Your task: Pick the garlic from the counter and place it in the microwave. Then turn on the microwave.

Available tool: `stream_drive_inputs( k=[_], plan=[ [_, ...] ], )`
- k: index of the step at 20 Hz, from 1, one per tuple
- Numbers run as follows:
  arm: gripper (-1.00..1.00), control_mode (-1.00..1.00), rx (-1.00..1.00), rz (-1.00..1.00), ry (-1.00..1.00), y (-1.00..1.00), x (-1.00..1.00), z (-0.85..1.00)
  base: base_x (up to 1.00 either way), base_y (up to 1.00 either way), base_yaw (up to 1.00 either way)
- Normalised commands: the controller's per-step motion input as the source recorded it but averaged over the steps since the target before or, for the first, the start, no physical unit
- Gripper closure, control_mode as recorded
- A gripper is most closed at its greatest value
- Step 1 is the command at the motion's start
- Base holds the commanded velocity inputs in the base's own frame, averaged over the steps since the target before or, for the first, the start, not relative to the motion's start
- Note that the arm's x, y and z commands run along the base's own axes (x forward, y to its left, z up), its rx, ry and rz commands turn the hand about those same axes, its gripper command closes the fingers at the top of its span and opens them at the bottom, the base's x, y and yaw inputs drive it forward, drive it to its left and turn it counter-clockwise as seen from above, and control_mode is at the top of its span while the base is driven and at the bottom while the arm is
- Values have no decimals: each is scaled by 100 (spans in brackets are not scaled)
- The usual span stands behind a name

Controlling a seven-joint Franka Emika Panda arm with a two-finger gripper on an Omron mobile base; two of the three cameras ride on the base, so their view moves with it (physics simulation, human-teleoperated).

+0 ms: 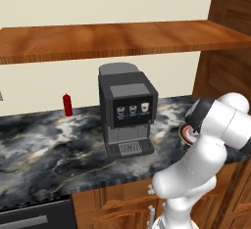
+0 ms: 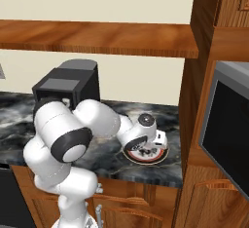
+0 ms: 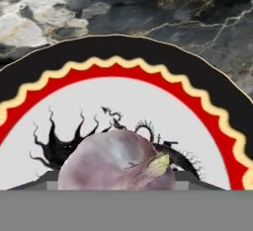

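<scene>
Closest to the hand camera sits one small rounded whitish-pink garlic bulb [image 3: 118, 161], low in that view. Its short pale-yellow stem tip points to the right and slightly up in the hand view, so its long axis runs roughly sideways across that picture. The bulb rests on the white centre of one round plate [image 3: 207, 111], which has a black spidery drawing in the middle, a red scalloped band edged in cream, and a black outer rim.

From the right base view, the robot's tool [image 2: 144, 150] hangs straight down over this same plate, near the right end of the dark grey-black marble-patterned tabletop [image 2: 146, 112] with white veins. Its fingers are hidden low against the plate, so whether they are spread or pressed on the bulb cannot be told.

Further left on the tabletop stands one black-and-grey coffee machine [image 1: 126, 110] with three small buttons on its front. Beyond it, near the wall, stands one small red bottle [image 1: 68, 105], upright.

One long plain wooden shelf [image 1: 112, 39] runs along the cream wall above the tabletop. At the right edge of the right base view, set into tall wooden cabinets, is one built-in silver-framed microwave [image 2: 228, 134] with a black glass door, open.
</scene>
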Motion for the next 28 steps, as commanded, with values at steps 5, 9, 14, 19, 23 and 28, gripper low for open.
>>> stream_drive_inputs(
  k=[5, 9, 14, 19, 23, 28],
  plan=[
    [100, -100, 0, -1, -3, 0, -79, 25, 0, 0, 0],
    [100, -100, 0, -3, 0, 0, -53, 40, 0, 0, 0],
    [100, -100, 0, -5, 0, 1, -43, 52, 0, 0, 0],
    [100, -100, 0, -4, 1, 12, -39, 66, 0, 0, 0],
    [100, -100, 0, 0, 1, 22, -50, 63, 0, 0, 0],
    [100, -100, 0, 0, 1, 13, -66, 62, 0, 0, 0]
  ],
)
